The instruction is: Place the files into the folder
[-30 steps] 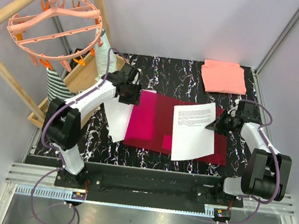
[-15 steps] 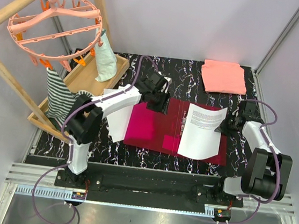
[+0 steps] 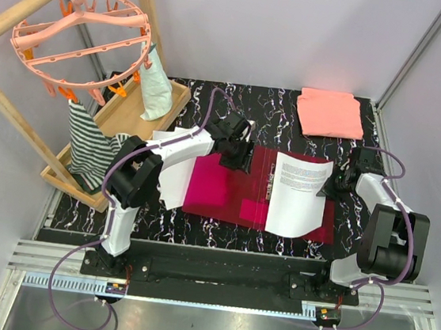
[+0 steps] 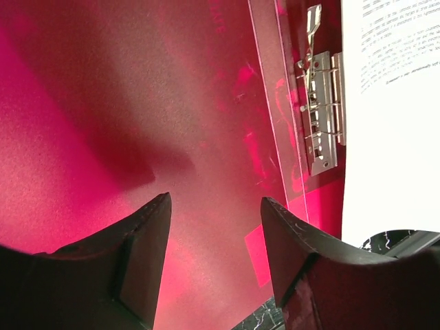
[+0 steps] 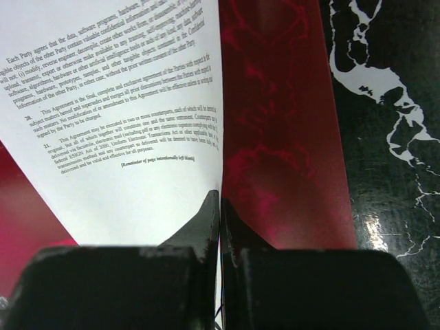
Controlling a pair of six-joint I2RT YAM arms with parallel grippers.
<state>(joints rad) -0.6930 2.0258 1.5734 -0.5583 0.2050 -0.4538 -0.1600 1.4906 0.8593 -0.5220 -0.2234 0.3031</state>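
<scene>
- In the top view, the folder (image 3: 230, 188) is seen lying open and flat on the table (image 3: 291, 105). The left gripper (image 3: 236, 156) is held over its left half, near the far edge.
- A sheet (image 3: 299, 196) is spread over the folder's right half, and its right edge is met by the right gripper (image 3: 328, 185). How that gripper's jaws stand cannot be told from above.
- The right wrist view settles it. The gripper (image 5: 218, 206) is pressed together on the sheet's (image 5: 117, 103) edge, a thin pinch. A strip of folder (image 5: 268, 137) is shown between the paper and the marbled table (image 5: 385, 137).
- The sheet's printed lines can be read only in the wrist views.
- In the left wrist view, the left gripper (image 4: 214, 234) is seen spread, with nothing between its fingers (image 4: 141, 240) and only the folder's (image 4: 124, 96) inside cover below them.
- The metal clip (image 4: 320, 117) is visible here. It sits by the spine, with the sheet's (image 4: 392, 144) edge just beside it.
- Only the top view takes in a second sheet (image 3: 172, 179) at the folder's left edge, and a pink cloth (image 3: 330, 114) at the far right, well apart.
</scene>
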